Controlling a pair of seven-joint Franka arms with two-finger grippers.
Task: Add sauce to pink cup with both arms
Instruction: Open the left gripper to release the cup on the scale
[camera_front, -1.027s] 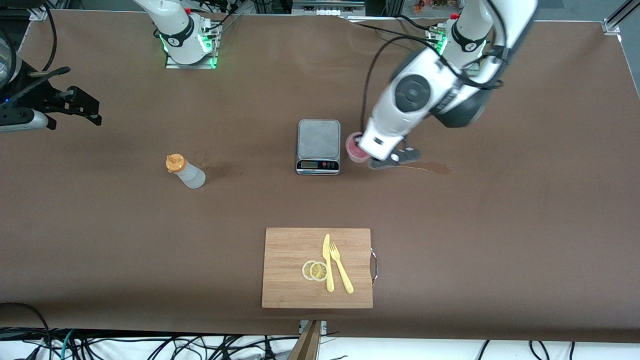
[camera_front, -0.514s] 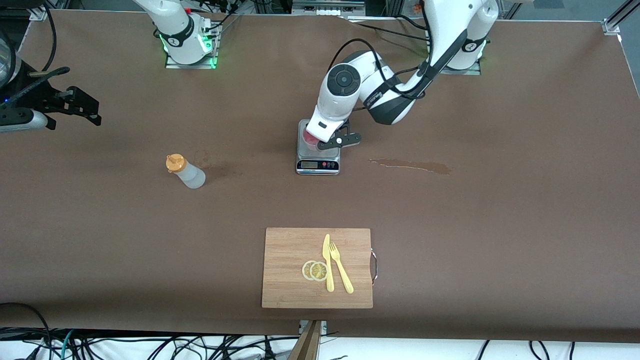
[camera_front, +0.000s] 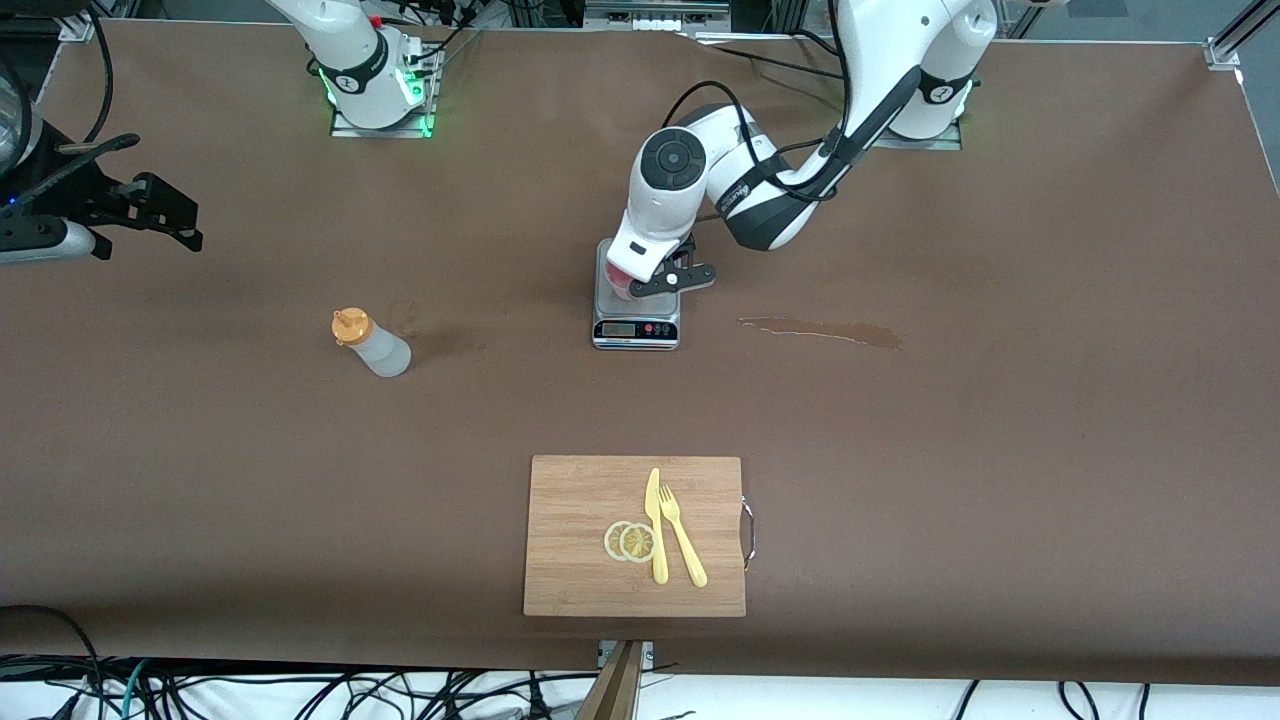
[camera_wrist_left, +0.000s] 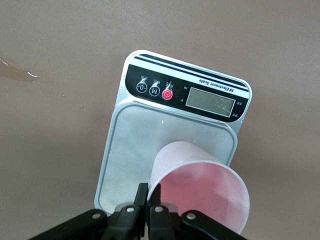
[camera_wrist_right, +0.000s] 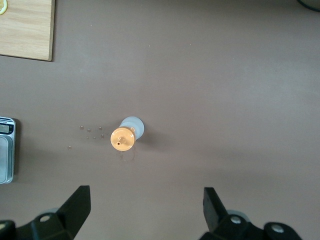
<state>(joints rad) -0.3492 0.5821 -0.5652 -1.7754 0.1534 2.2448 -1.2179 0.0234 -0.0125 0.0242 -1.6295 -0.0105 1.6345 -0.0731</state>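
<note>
The pale pink cup (camera_front: 621, 282) is over the platform of a small kitchen scale (camera_front: 637, 328). My left gripper (camera_front: 640, 285) is shut on the cup's rim, one finger inside and one outside. In the left wrist view the cup (camera_wrist_left: 200, 185) hangs tilted from my left gripper (camera_wrist_left: 149, 192) over the scale (camera_wrist_left: 165, 135); I cannot tell whether its base touches. The sauce bottle (camera_front: 372, 343), whitish with an orange cap, stands upright toward the right arm's end of the table. My right gripper (camera_front: 160, 212) waits open, high over that end. The right wrist view shows the bottle (camera_wrist_right: 127, 135) below my open right gripper (camera_wrist_right: 145, 192).
A wooden cutting board (camera_front: 580, 540) with lemon slices (camera_front: 630, 541), a yellow knife and a fork lies nearer to the front camera. A brown spill streak (camera_front: 820, 330) marks the table beside the scale, toward the left arm's end.
My left gripper has carried the pink cup from beside the scale, near the spill streak, to over the scale's platform. The right arm and the bottle have not moved.
</note>
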